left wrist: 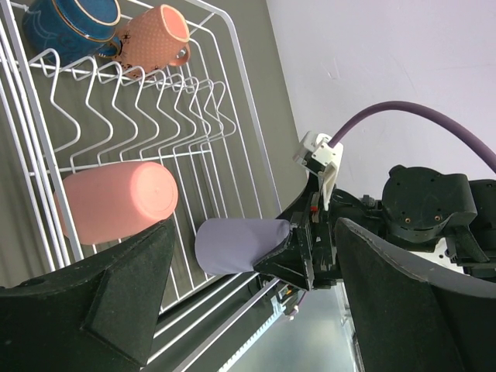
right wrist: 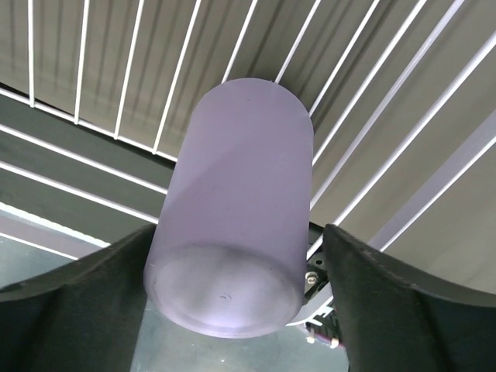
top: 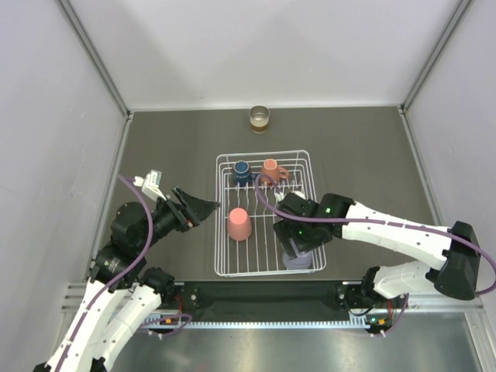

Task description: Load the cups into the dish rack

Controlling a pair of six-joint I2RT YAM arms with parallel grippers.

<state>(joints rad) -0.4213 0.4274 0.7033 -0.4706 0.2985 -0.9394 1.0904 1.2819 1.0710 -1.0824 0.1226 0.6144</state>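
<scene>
From above, the dish rack [top: 263, 153] stands in the middle of the dark table [top: 170, 139]. Inside it, the dark blue mug [top: 242, 170] and the terracotta-orange mug [top: 271, 169] sit side by side at the far end. The pink tumbler [top: 239, 224] is near the left side. The right gripper [top: 297, 246] is over the rack's near right corner and covers most of the lavender tumbler [top: 298, 262]. The shiny brownish cup [top: 259, 118] stands alone outside the rack, by the far wall. The left gripper [top: 198, 208] hovers just beside the rack's left edge, its fingers spread and holding nothing.

In the left wrist view, the pink tumbler [left wrist: 120, 201] stands upside down on the wires of the rack [left wrist: 178, 116]. The lavender tumbler [left wrist: 236, 244] stands upside down near it, with one end at the right gripper [left wrist: 298, 256]. The blue mug [left wrist: 70, 27] and the orange mug [left wrist: 155, 39] touch behind the row of tines.

In the right wrist view, the lavender tumbler [right wrist: 232, 225] stands upside down on the rack wires [right wrist: 373, 116] between the two dark fingers [right wrist: 403, 302]. The jaws are spread around it, with a thin gap at the right finger, so it is not pinched.
</scene>
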